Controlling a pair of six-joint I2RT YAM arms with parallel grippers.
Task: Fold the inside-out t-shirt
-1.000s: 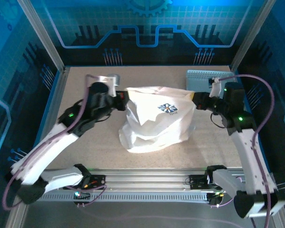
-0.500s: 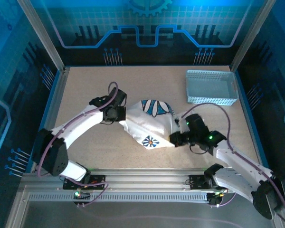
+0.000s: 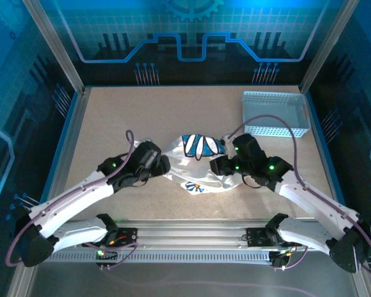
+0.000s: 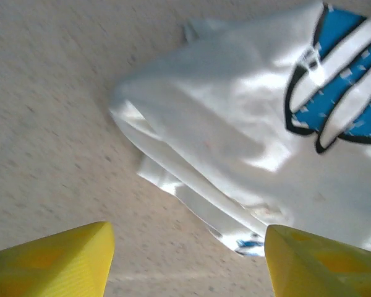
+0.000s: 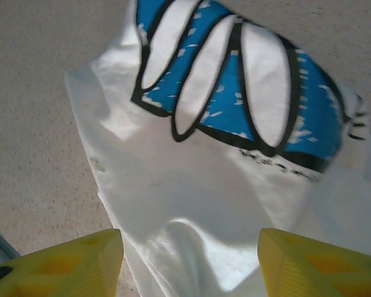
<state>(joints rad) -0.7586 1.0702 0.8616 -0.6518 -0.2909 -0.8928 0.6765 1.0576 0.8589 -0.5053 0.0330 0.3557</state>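
— Inside-out t-shirt (image 3: 187, 170), entry one: where is it?
— White cloth, crumpled in a low heap near the middle of the table (image 3: 111, 117), a little toward 6 o'clock in the top view. A large blue-and-black print (image 3: 201, 145) sits at the heap's 12 o'clock side and a small logo (image 3: 195, 187) at its 6 o'clock edge.
— Entry two, left gripper (image 3: 163, 165)?
— At the heap's 9 o'clock side. In the left wrist view its yellow fingers (image 4: 55, 260) are spread wide, with nothing pinched. The t-shirt (image 4: 235, 142) lies ahead of them, one folded edge reaching toward the gap.
— Entry three, right gripper (image 3: 217, 166)?
— At the 3 o'clock side. In the right wrist view the fingers (image 5: 309, 260) are likewise wide apart. Cloth (image 5: 191, 185) lies under the gap, and no hold on it is seen.
— Other stock?
— One light blue perforated basket (image 3: 276, 114), at 1 o'clock from the heap and well apart from it
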